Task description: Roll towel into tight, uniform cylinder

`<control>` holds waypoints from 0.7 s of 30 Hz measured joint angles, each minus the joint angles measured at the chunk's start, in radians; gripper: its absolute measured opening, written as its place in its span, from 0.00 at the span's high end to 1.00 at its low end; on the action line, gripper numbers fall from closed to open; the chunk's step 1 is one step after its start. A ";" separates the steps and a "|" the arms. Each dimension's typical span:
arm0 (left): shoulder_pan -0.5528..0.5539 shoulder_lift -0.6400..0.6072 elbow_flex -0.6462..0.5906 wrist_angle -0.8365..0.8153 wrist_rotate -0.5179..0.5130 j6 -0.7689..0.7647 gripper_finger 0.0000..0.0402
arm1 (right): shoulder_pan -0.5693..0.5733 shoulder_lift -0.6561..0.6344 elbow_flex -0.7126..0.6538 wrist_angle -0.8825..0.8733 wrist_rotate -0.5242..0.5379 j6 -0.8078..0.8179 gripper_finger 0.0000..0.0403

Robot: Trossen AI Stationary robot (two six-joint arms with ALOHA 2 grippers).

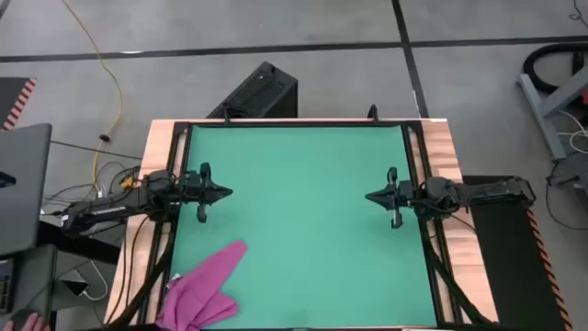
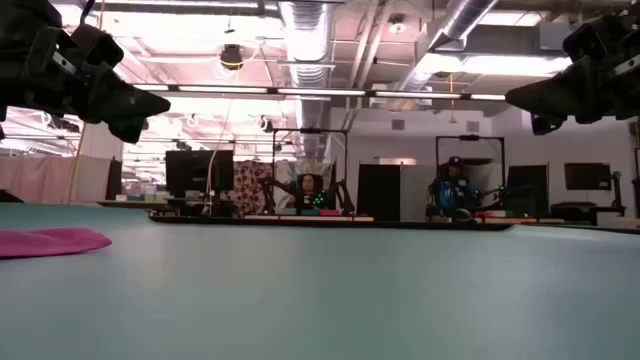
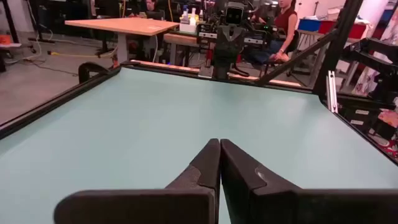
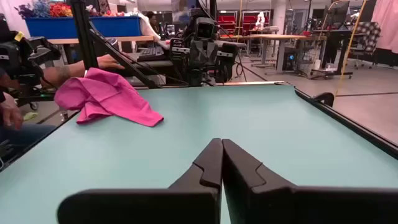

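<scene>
Towel (image 1: 207, 287) lies crumpled, not yet rolled, at the near-left corner of the green mat (image 1: 303, 221), part of it draped over the mat's near edge; one pointed flap reaches diagonally inward toward the mat's middle. In the right wrist view the cloth (image 4: 106, 96) shows as a loose, folded heap, with a person's forearm (image 4: 74, 70) just beyond the table on that side. A small white tag can be made out at the towel's left edge.

Left gripper (image 1: 223, 193) hovers above the left edge of the mat, fingers pressed together and holding nothing; the left wrist view confirms the closed tips (image 3: 219, 149) over bare mat. Right gripper (image 1: 372, 196) hovers above the right edge, likewise closed and empty, tips together (image 4: 221, 148).

Key relation: the towel lies toward the near edge from the left gripper, near it, and well apart from the right gripper across the mat. The left arm is the nearer one. The cloth's long axis runs diagonally, from the near-left corner toward the centre.

Judgement: rolling has not begun. The cloth probably needs drawing fully onto the mat and flattening first, which calls for opening the closed fingers.
</scene>
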 joint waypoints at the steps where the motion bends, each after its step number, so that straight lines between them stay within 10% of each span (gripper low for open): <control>1: 0.000 0.000 0.000 0.000 0.000 0.000 1.00 | 0.000 0.000 0.000 0.000 0.000 0.000 0.92; 21: 0.000 0.000 0.000 0.000 0.000 0.000 1.00 | 0.000 0.000 0.000 0.000 -0.007 0.000 0.92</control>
